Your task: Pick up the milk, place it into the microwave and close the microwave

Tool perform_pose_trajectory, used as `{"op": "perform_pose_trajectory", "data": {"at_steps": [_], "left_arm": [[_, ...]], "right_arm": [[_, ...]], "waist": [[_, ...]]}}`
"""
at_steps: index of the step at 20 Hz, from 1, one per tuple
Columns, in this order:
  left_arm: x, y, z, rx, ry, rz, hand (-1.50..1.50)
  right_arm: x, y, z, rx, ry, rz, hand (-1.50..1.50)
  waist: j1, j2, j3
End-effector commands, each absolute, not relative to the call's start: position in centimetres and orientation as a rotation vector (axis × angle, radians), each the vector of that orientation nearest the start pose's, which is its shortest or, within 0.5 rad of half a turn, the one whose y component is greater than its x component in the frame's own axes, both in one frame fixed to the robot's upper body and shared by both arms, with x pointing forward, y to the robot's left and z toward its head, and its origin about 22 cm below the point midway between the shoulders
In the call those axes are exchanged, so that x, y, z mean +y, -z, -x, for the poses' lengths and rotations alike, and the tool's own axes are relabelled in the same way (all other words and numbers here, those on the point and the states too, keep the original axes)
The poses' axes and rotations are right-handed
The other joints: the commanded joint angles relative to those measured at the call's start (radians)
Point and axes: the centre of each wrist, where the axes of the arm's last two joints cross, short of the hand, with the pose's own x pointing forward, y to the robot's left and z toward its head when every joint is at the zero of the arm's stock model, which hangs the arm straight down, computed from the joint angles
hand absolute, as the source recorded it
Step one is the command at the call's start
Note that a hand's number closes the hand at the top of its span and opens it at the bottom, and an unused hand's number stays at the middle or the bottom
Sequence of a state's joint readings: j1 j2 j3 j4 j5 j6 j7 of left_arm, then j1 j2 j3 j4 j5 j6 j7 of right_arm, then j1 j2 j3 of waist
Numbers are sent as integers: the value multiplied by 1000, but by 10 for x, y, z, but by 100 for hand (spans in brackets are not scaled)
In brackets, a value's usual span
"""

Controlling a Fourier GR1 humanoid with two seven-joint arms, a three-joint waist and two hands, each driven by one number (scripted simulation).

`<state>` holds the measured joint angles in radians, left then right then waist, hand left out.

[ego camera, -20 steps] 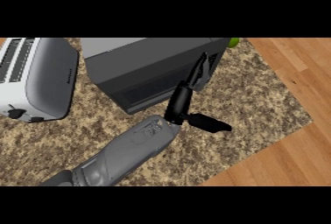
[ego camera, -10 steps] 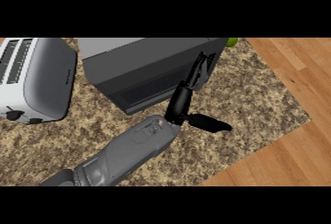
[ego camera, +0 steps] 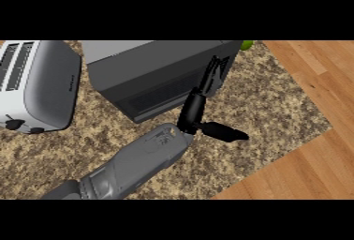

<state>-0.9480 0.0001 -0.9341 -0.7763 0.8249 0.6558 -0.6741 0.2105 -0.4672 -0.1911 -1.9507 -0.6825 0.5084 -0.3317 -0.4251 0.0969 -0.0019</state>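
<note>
Speckled surface (ego camera: 276, 108): we log microwave (ego camera: 152, 70) up-left of our left hand (ego camera: 197, 110); straight fingers (ego camera: 213, 75) held together, touching its right front edge; milk unseen.

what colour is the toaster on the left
The toaster is white, seen in the head view.

No legible txt, nos. or brand names anywhere. Faint dark mark on side of toaster (ego camera: 72, 85), too small to read. Small marking on grey forearm (ego camera: 165, 137) nr wrist, likewise unreadable.
</note>
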Motion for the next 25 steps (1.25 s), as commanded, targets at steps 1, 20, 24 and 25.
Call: {"op": "perform_pose_trajectory", "data": {"at_steps": [1, 20, 24, 25], "left_arm": [[-5, -41, -346, -2018, 291, 185, -150], [50, -23, -385, -1956, 438, -270, -150], [42, -29, -387, -1955, 463, -291, -150], [40, -29, -387, -1954, 467, -293, -150]], "right_arm": [[-348, -106, -185, -2125, -231, -544, -150], [-358, -120, -183, -2118, -237, -518, -150], [-357, -120, -181, -2116, -230, -521, -150], [-357, -123, -182, -2133, -232, -515, -150]], "waist": [[-5, 2, 1], [49, -13, 13], [66, -15, 13], [71, -12, 12]]}}
